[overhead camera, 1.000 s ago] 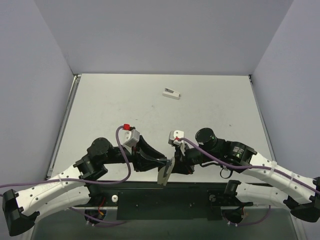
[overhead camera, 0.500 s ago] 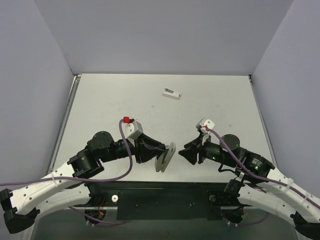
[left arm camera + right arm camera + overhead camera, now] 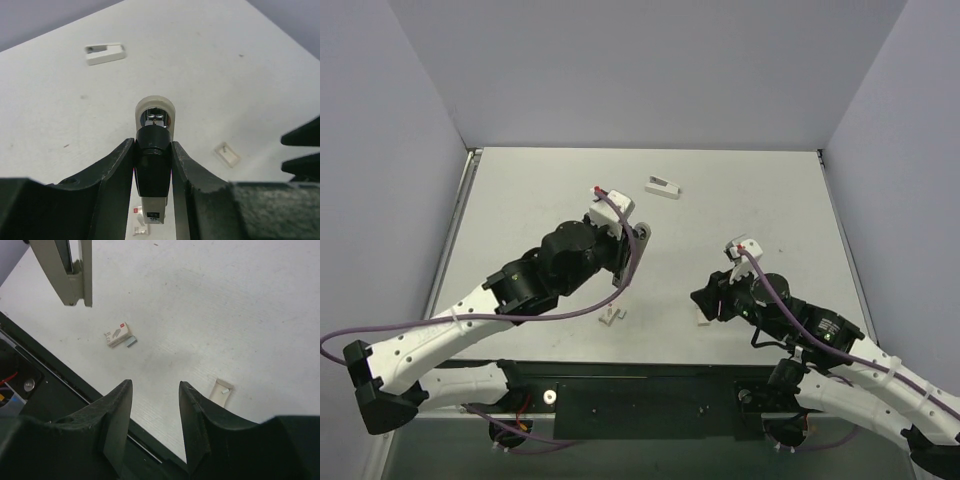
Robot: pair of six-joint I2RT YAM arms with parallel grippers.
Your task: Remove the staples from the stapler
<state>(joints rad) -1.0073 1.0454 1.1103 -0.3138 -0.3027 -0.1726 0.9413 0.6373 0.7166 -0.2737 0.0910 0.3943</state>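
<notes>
The left hand point(image 3: 152, 147) is shut tight on the stapler point(image 3: 62, 270) and holds it up over the middle of the counter point(image 3: 750, 200). The right hand point(image 3: 152, 410) is partly open and holds nothing. A little strip of staples point(image 3: 131, 341) lies by a small box point(image 3: 118, 334) (lower middle of the top view). I think the staples are out, and the stapler just needs putting down.

Two robot arms, the left arm point(image 3: 470, 315) and the right arm point(image 3: 840, 345). One stapler point(image 3: 70, 270). One small staple box point(image 3: 119, 334) near the near edge of the tabletop point(image 3: 520, 200), with one short strip of staples point(image 3: 131, 341) just beside it. Two small white pieces: one open frame point(image 3: 663, 186) toward the far edge, one flat tab point(image 3: 221, 391) near the near edge, right of the box.
</notes>
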